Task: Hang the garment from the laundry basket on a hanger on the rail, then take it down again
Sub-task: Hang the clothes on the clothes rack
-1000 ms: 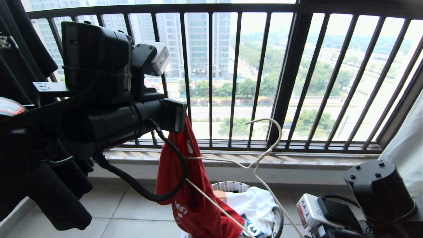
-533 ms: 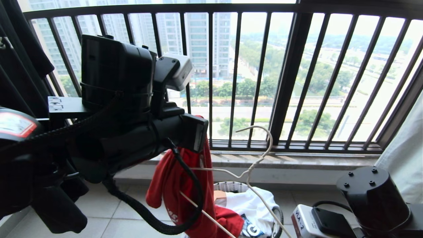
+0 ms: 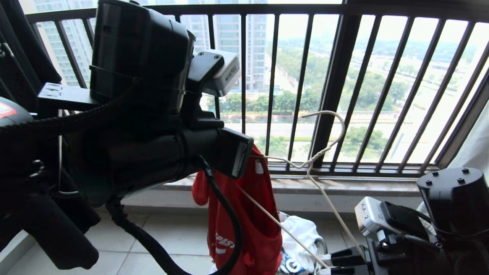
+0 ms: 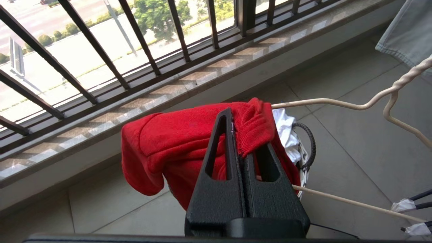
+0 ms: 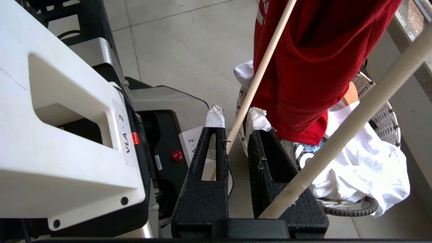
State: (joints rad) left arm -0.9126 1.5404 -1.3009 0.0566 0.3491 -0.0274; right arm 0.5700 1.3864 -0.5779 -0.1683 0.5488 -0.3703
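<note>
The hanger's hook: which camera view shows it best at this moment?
Head view: the hanger shows its whole hook against the window railing. The left wrist view catches only its twisted neck and arms; the right wrist view shows just two rods, one between the right gripper fingers.

From the head camera you look forward and slightly down at the black window railing (image 3: 332, 88), with the left arm's wrist close in front, filling the left half. Your left wrist camera looks down along its fingers (image 4: 233, 145) at the floor and sill, very near the red garment (image 4: 168, 141). Your right wrist camera faces down at the laundry basket (image 5: 381, 121). All three share the garment, basket and hanger (image 3: 321, 152).
</note>
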